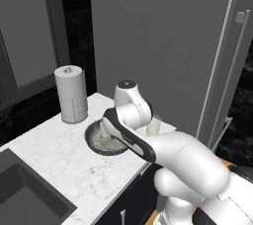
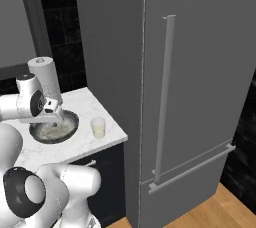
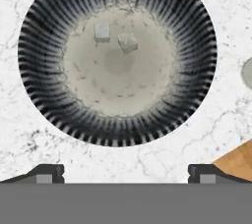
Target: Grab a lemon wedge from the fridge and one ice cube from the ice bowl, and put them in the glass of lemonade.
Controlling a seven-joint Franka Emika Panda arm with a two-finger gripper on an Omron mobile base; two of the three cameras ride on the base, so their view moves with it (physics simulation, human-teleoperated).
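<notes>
The ice bowl, dark and ribbed with a pale speckled inside, lies directly under my hand. Two ice cubes rest side by side in its far half. My gripper hangs above the bowl's near rim, open, with nothing between its fingers. From the side, the gripper points down over the ice bowl. The glass of lemonade stands upright just beside the bowl, near the counter's corner. The fridge has its doors shut, so the lemon wedge is hidden.
A white paper-towel roll stands upright behind the bowl. A dark sink is set into the marble counter at the left. The counter ends right beside the glass, against the fridge's side. Wooden floor lies below.
</notes>
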